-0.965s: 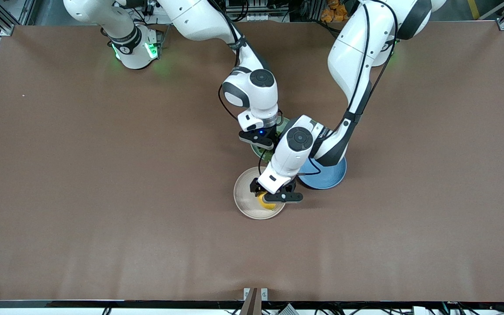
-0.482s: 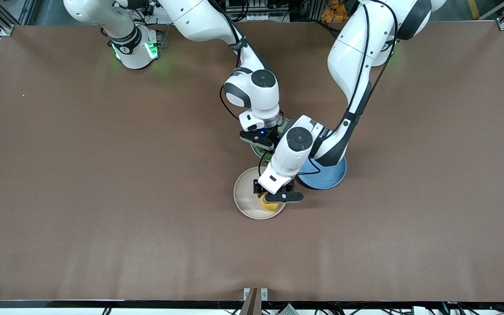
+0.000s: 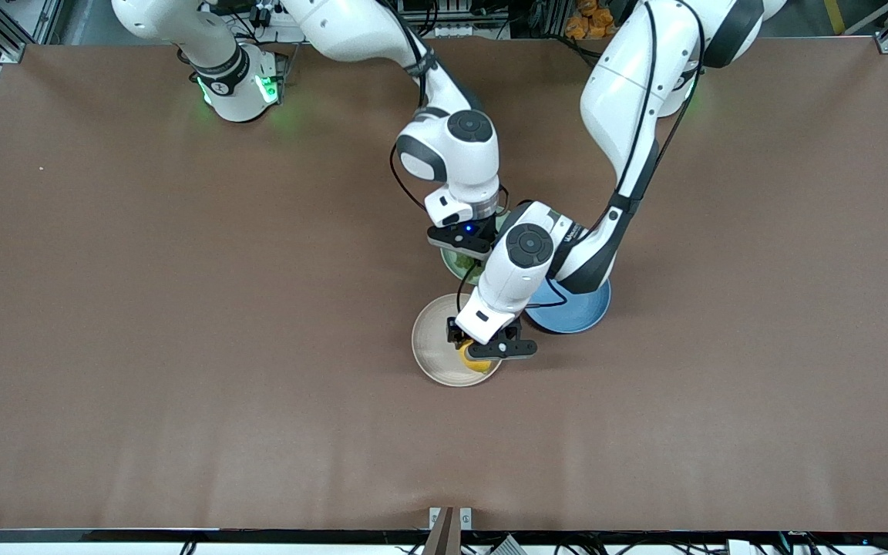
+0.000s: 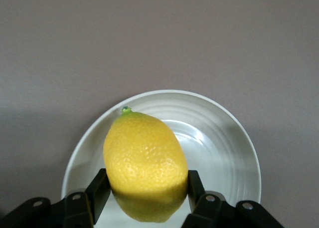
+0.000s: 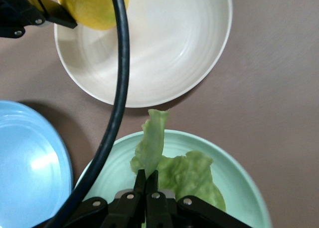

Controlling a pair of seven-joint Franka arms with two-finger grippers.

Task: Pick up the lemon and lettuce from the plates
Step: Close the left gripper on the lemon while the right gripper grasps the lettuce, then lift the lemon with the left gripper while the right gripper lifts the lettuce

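My left gripper (image 3: 477, 356) is shut on the yellow lemon (image 3: 475, 362) over the beige plate (image 3: 433, 347). In the left wrist view the lemon (image 4: 144, 163) sits between both fingers (image 4: 97, 188), above the plate (image 4: 224, 143). My right gripper (image 3: 469, 254) is over the mint green plate (image 3: 452, 266), shut on an edge of the green lettuce (image 3: 472, 269). In the right wrist view the fingers (image 5: 140, 180) pinch the leaf (image 5: 174, 168), its edge raised from the mint plate (image 5: 239, 178). The beige plate (image 5: 169, 48) and lemon (image 5: 92, 6) show there too.
A blue plate (image 3: 576, 308) lies beside both plates, toward the left arm's end, partly under the left arm. A black cable (image 5: 117, 88) crosses the right wrist view. The brown table (image 3: 182, 347) surrounds the plates.
Both arms have risen slightly. The lemon has come up a little with the left gripper. The right gripper has moved up with the lettuce edge.
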